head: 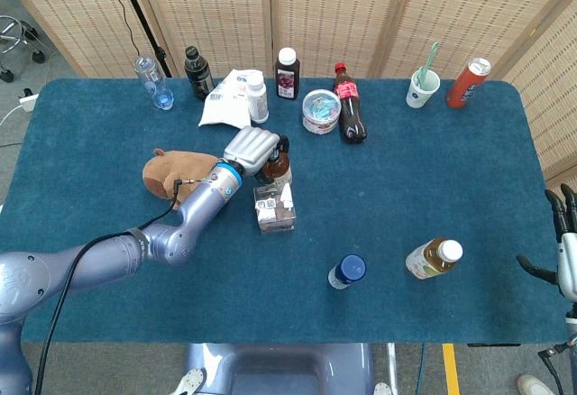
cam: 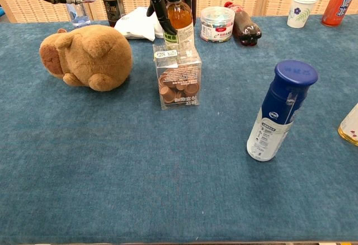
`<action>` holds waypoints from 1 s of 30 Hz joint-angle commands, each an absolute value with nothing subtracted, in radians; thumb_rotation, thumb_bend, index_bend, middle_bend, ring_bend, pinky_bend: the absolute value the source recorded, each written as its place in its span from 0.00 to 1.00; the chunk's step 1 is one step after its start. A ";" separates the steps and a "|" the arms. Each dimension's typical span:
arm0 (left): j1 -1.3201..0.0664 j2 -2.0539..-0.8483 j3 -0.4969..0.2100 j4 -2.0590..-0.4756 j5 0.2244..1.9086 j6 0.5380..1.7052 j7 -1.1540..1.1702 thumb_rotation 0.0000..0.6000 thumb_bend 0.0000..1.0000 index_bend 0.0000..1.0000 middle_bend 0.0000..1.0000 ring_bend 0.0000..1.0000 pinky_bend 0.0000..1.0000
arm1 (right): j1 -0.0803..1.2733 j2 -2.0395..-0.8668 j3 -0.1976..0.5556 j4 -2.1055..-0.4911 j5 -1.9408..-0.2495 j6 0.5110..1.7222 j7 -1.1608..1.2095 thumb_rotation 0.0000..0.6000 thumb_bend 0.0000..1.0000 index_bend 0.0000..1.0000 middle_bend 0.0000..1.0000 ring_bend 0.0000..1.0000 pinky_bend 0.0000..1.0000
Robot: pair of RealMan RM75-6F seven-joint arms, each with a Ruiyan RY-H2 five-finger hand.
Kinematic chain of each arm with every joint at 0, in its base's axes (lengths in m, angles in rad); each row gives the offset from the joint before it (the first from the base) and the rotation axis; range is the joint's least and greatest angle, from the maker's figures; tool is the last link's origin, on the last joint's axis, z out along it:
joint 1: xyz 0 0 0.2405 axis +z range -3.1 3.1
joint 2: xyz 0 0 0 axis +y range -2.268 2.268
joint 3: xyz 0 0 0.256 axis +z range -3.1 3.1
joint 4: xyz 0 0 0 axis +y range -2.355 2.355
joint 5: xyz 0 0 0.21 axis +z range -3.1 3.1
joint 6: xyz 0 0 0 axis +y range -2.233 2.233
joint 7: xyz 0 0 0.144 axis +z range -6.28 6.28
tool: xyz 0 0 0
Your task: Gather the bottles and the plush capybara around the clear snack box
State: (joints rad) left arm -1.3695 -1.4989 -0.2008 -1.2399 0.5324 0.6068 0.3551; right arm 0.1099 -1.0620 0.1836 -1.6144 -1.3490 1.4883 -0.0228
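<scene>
Landmark: clear snack box (head: 274,208), standing near the middle of the blue-covered bench (head: 108,260). Well left of the box and toward the back edge, a clear bottle (head: 150,80) and a dark bottle (head: 197,72) stand upright. Left of the box, close but apart from it, the plush capybara (cam: 85,56) lies on the cloth. Left hand (head: 252,151) sits just behind the box, fingers wrapped around an amber bottle (cam: 179,19); the bottle is upright, directly behind the box, and whether its base touches the bench cannot be told. Behind the box near the back edge: a white pouch (head: 225,97), a dark juice bottle (head: 288,73), a round tub (head: 321,111) and a cola bottle (head: 349,105). Right of the box and nearer the front edge, a blue-capped bottle (cam: 280,111) stands upright; further right a tea bottle (head: 434,258) stands upright. Far right, at the back, a paper cup (head: 422,87) and a red bottle (head: 467,83). Right hand (head: 562,233) is off the bench's right edge, fingers apart, holding nothing.
</scene>
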 commanded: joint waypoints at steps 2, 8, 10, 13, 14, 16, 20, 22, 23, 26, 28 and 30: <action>-1.379 -1.488 -0.193 -1.243 0.506 0.575 0.356 1.00 0.31 0.25 0.33 0.28 0.53 | 0.110 -1.061 0.185 -1.613 -1.346 1.486 -0.019 1.00 0.00 0.00 0.00 0.00 0.00; -1.418 -1.459 -0.153 -1.265 0.410 0.545 0.385 1.00 0.29 0.12 0.13 0.12 0.42 | 0.112 -1.063 0.184 -1.611 -1.346 1.482 -0.020 1.00 0.00 0.00 0.00 0.00 0.00; -1.422 -1.456 -0.149 -1.270 0.402 0.551 0.387 1.00 0.29 0.09 0.11 0.10 0.42 | 0.112 -1.062 0.184 -1.611 -1.346 1.482 -0.018 1.00 0.00 0.00 0.00 0.00 0.00; -1.428 -1.448 -0.146 -1.280 0.386 0.551 0.383 1.00 0.28 0.03 0.06 0.06 0.41 | 0.111 -1.061 0.184 -1.611 -1.348 1.482 -0.018 1.00 0.00 0.00 0.00 0.00 0.00; -1.429 -1.443 -0.146 -1.284 0.382 0.550 0.381 1.00 0.27 0.01 0.04 0.05 0.39 | 0.111 -1.061 0.184 -1.612 -1.348 1.483 -0.017 1.00 0.00 0.00 0.00 0.00 0.00; -1.431 -1.432 -0.146 -1.296 0.380 0.550 0.378 1.00 0.26 0.00 0.01 0.01 0.36 | 0.111 -1.061 0.183 -1.612 -1.349 1.483 -0.016 1.00 0.00 0.00 0.00 0.00 0.00; -1.419 -1.374 -0.164 -1.355 0.395 0.548 0.344 1.00 0.23 0.00 0.00 0.00 0.29 | 0.110 -1.059 0.183 -1.613 -1.350 1.484 -0.012 1.00 0.00 0.00 0.00 0.00 0.00; -1.408 -1.346 -0.169 -1.383 0.411 0.553 0.331 1.00 0.23 0.00 0.00 0.00 0.28 | 0.109 -1.058 0.182 -1.615 -1.352 1.484 -0.011 1.00 0.00 0.00 0.00 0.00 0.00; -1.394 -1.314 -0.175 -1.414 0.427 0.565 0.318 1.00 0.22 0.00 0.00 0.00 0.28 | 0.109 -1.057 0.181 -1.617 -1.356 1.485 -0.009 1.00 0.00 0.00 0.00 0.00 0.00; -1.358 -1.247 -0.186 -1.486 0.469 0.580 0.285 1.00 0.22 0.00 0.00 0.00 0.28 | 0.108 -1.055 0.177 -1.622 -1.361 1.484 -0.007 1.00 0.00 0.00 0.00 0.00 0.00; -1.337 -1.213 -0.193 -1.519 0.494 0.585 0.264 1.00 0.22 0.00 0.00 0.00 0.27 | 0.106 -1.053 0.175 -1.626 -1.366 1.486 -0.006 1.00 0.00 0.00 0.00 0.00 0.00; -1.312 -1.173 -0.202 -1.555 0.526 0.595 0.240 1.00 0.22 0.00 0.00 0.00 0.24 | 0.104 -1.048 0.170 -1.634 -1.371 1.484 -0.003 1.00 0.00 0.00 0.00 0.00 0.00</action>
State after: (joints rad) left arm -1.3382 -1.2063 -0.1898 -1.5230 0.4962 0.5820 0.2656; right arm 0.1053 -1.0499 0.1720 -1.6315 -1.3690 1.4851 -0.0047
